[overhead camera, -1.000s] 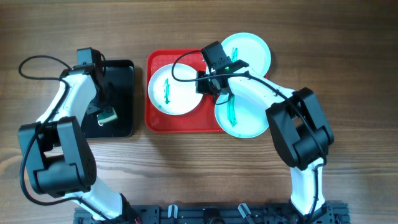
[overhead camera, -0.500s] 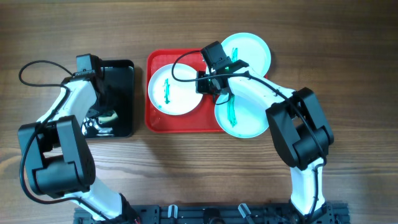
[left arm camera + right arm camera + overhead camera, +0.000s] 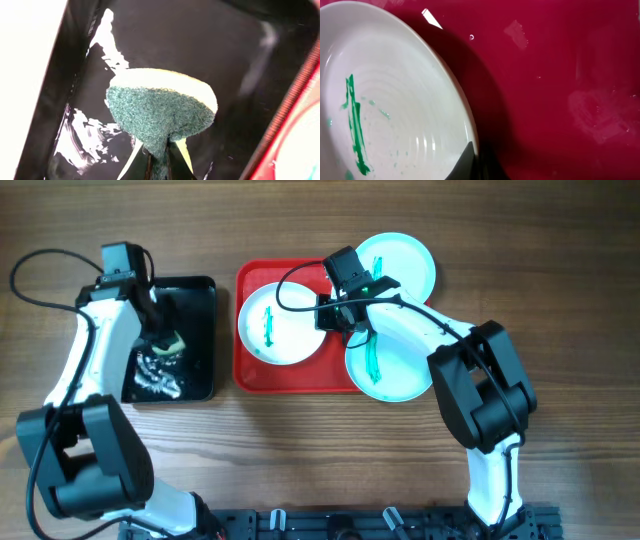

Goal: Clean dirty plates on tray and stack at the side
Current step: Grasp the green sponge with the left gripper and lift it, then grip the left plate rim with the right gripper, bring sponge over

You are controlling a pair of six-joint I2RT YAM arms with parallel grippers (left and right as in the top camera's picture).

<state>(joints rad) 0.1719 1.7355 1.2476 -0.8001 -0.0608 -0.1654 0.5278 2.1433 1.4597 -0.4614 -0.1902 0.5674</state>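
Left pincer (image 3: 159, 166): I am pinching the sponge (image 3: 160, 110) above the black tray (image 3: 210, 45).
Right pincer (image 3: 472, 162): I am clamping the white plate (image 3: 405, 95) by its rim, on the red tray (image 3: 555, 60).

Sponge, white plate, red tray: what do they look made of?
Sponge: two layers, pale yellow foam plus a coarse green scouring face, fibrous and matte. White plate: glossy, with faint concentric ridges; glazed ceramic or melamine, can't tell which. Red tray: smooth moulded plastic by the look, semi-gloss, with wet smudges.
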